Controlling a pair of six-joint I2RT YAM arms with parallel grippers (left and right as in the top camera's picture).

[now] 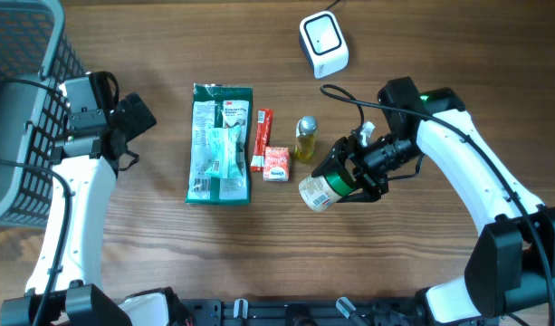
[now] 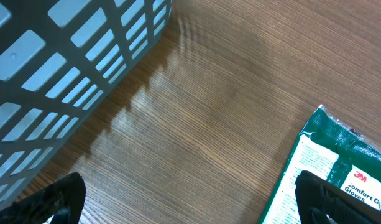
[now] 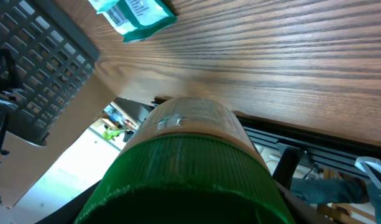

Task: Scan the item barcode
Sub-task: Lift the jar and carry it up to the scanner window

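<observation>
overhead view of a wooden table [image 1: 395, 272] with two robot arms.

right of centre, the right gripper [image 1: 339, 178] is partly closed around a small jar [image 1: 315, 193], clamping it at the end with the green lid [image 3: 178, 180]. the jar is tipped on its side, with its base pointing toward the lower left of the frame. i cannot tell whether it touches the wood. in the right wrist view the lid and the clear jar body fill the lower middle of the frame and hide the fingers.

the white barcode scanner [image 1: 323, 43] sits at the top of the frame, almost straight above the jar and well apart from it. a black cable loop [image 1: 340, 95] from the right arm lies between them.

a loose row of items lies left of the jar:
- a small bottle of yellow liquid [image 1: 305, 138], near the jar and just above it in the frame
- a small red and white box [image 1: 276, 163]
- a red stick packet [image 1: 261, 138], just beside the box
- a green glove pack [image 1: 220, 143], furthest left

at the left of the frame, the left gripper [image 1: 137, 118] has its jaws spread wide and holds nothing. it sits beside a grey mesh basket [image 1: 14, 127] that fills the upper left corner. in the left wrist view, its dark fingertips [image 2: 59, 199] show at the bottom corners with bare wood between them. the basket wall is at upper left and a corner of the glove pack is at lower right.
</observation>
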